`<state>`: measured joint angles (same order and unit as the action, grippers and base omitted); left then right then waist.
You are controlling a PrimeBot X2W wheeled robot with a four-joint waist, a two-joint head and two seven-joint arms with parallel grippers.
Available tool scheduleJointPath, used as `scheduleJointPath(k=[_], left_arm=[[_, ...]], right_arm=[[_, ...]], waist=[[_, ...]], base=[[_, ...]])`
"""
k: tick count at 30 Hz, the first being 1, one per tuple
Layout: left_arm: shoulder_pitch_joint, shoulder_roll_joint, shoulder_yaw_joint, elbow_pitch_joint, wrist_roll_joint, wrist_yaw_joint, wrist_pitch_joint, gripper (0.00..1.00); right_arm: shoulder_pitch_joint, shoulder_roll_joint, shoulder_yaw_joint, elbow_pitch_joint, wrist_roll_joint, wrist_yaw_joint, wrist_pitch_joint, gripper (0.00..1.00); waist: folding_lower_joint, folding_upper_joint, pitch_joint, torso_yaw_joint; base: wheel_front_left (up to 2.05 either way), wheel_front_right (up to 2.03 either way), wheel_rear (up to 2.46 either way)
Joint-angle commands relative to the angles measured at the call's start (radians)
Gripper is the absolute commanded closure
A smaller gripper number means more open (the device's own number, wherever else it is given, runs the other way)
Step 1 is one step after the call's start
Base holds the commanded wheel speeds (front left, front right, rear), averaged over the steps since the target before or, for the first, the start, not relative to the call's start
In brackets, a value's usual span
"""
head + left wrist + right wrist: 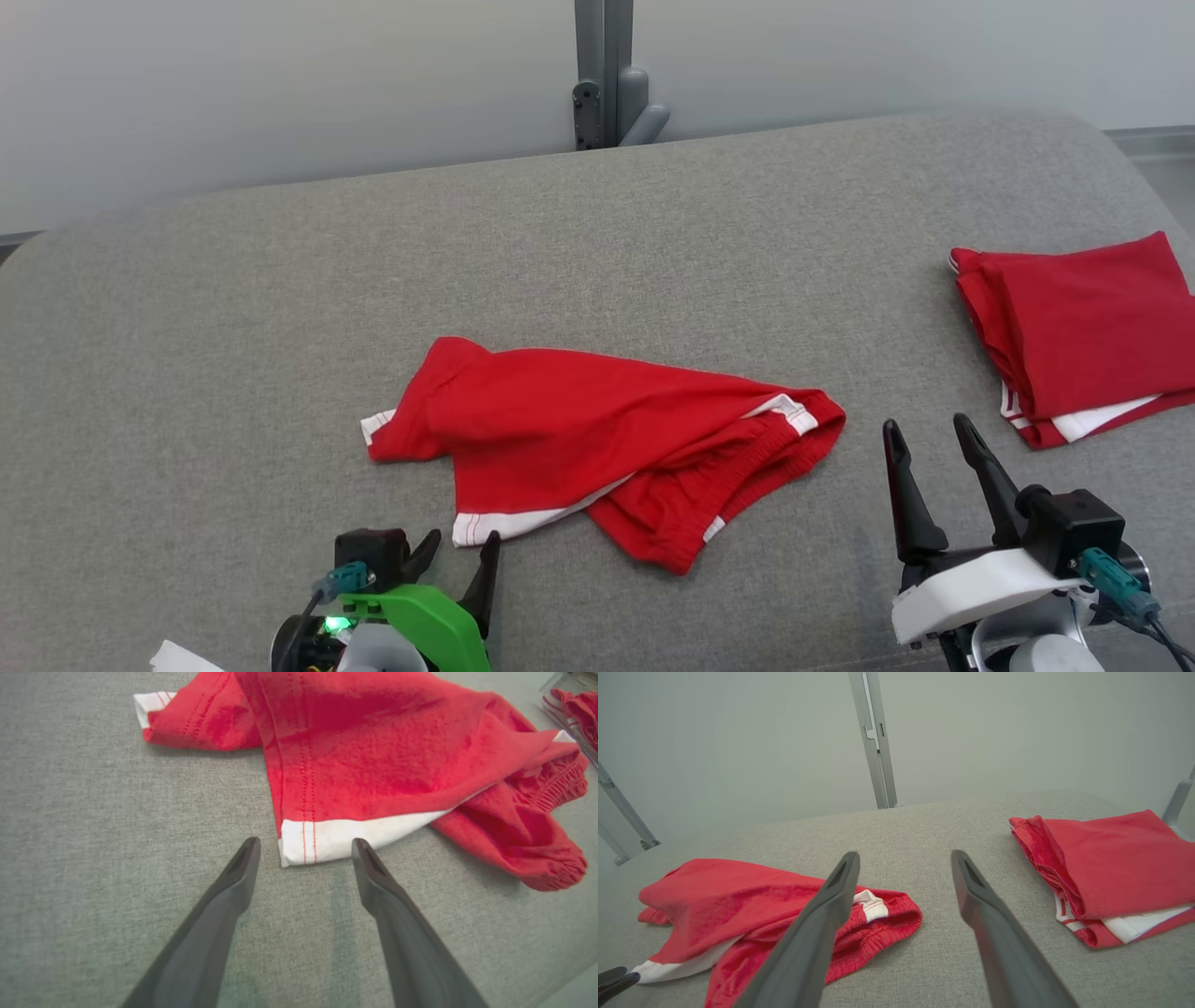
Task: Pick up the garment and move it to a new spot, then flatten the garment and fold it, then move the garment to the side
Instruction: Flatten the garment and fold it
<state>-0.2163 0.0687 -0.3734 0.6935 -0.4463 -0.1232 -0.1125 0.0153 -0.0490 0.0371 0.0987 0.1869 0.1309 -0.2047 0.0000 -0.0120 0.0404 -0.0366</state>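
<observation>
Garment (597,439), red shorts w/ white trim, lies crumpled approx mid-way across the grey padded surface (233,308), in front of me & betw. my two arms. One white-hemmed leg end points toward my left side. The elastic waistband (747,457) bunches toward my right.

My left gripper (464,539) sits low at the near edge of the cloth, both fingers spread wide, nothing betw. them. In left wrist view the white hem corner (303,844) lies just ahead of the tips, in line w/ the gap. It looks just apart from them, not pinched.

My right gripper (926,425) is to the right of the shorts, fingers also wide apart & empty, near the waistband end but not on the cloth.

Further right, well apart from the loose shorts, a second red piece (1083,327) lies folded near the surface's right edge. Grey metal post (605,75) stands behind the far edge, approx centre.
</observation>
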Motion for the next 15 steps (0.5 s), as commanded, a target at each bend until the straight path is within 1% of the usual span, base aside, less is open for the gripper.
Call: scheduleJointPath(k=[1, 7, 12, 13, 15], left_arm=[[-0.023, 0.000, -0.003, 0.016, -0.015, -0.004, -0.001, 0.00], [-0.054, -0.002, -0.030, 0.065, -0.080, -0.008, -0.014, 0.00], [-0.057, 0.006, -0.085, 0.048, -0.149, -0.008, -0.027, 0.00], [-0.056, 0.011, -0.098, 0.042, -0.164, -0.008, -0.026, 0.07], [-0.054, 0.024, -0.119, 0.033, -0.188, -0.008, -0.027, 0.32]], right_arm=[[-0.010, -0.001, -0.002, -0.001, -0.002, -0.001, -0.009, 0.00], [-0.018, -0.001, -0.004, 0.004, -0.002, -0.001, -0.011, 0.00], [-0.019, -0.001, -0.008, 0.007, -0.001, -0.001, -0.016, 0.00], [-0.019, -0.001, -0.010, 0.007, -0.001, -0.001, -0.016, 0.00], [-0.018, -0.001, -0.011, 0.008, 0.000, -0.001, -0.018, 0.00]], waist=[[0.0000, 0.0120, 0.015, -0.014], [0.0000, 0.0120, 0.025, -0.026], [0.0000, 0.0120, 0.025, -0.026], [0.0000, 0.0120, 0.025, -0.025], [0.0000, 0.0120, 0.024, -0.023]], base=[[0.00, 0.00, 0.00], [0.00, 0.00, 0.00], [0.00, 0.00, 0.00], [0.00, 0.00, 0.00], [0.00, 0.00, 0.00]])
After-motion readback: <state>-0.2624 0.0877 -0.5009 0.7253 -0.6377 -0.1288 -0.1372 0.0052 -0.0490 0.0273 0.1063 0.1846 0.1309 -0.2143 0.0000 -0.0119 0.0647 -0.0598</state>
